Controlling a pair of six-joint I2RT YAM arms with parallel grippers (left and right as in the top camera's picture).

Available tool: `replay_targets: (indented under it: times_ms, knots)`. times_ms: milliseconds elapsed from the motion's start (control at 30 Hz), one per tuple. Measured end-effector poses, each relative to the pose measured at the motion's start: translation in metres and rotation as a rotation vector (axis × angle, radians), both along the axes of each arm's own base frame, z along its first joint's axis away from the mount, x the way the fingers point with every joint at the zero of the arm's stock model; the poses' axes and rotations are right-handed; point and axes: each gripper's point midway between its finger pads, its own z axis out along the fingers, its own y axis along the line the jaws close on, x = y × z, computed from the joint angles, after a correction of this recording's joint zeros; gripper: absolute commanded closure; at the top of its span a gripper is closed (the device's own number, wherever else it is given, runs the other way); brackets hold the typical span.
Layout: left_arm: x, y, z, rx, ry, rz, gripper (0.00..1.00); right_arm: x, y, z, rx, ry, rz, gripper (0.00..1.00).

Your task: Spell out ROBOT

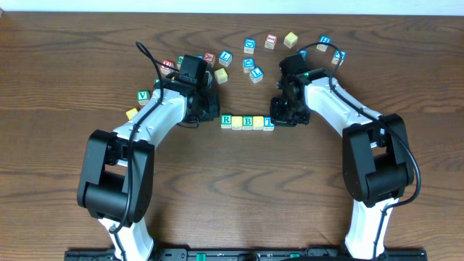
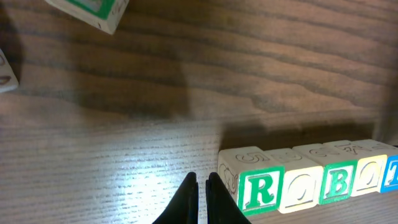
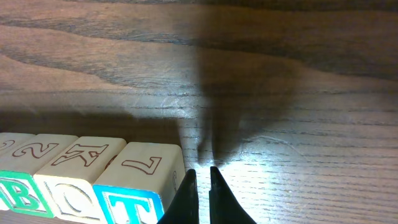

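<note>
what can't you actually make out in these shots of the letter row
Overhead: T cube partly hidden under the right arm; prints on the loose cubes beyond mostly too small to read.
Left wrist: T cube cut off by the right edge.
Right wrist: B cube cut by the left and bottom edges; R cube outside the frame.

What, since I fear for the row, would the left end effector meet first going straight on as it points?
Likely just bare table: the left end effector points past the R cube, which stands beside its tips, not ahead; depth unclear.
</note>
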Motion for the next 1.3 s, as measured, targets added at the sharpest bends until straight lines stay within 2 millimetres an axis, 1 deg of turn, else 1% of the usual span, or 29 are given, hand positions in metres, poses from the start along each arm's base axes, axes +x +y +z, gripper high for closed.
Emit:
replay_targets:
  times_ms: [100, 333, 633, 867, 1300]
  knots:
    - [0.003, -0.001, -0.001, -0.001, -0.011, -0.005, 0.93, 0.001, 0.0, 0.0, 0.001, -0.003, 0.0, 0.97]
    - [-0.002, -0.003, -0.023, -0.008, 0.044, -0.014, 0.93, 0.0, 0.011, 0.0, 0.007, -0.019, 0.025, 0.96]
    - [-0.005, -0.009, -0.022, -0.041, 0.053, -0.036, 0.93, 0.001, 0.015, 0.001, 0.01, -0.027, 0.028, 0.96]
    - [-0.004, -0.008, -0.022, -0.04, 0.05, -0.039, 0.93, 0.009, 0.016, 0.001, 0.014, -0.056, 0.02, 0.95]
    - [0.009, -0.009, -0.018, -0.052, 0.001, -0.024, 0.93, 0.019, 0.016, 0.002, 0.011, -0.103, 0.009, 0.94]
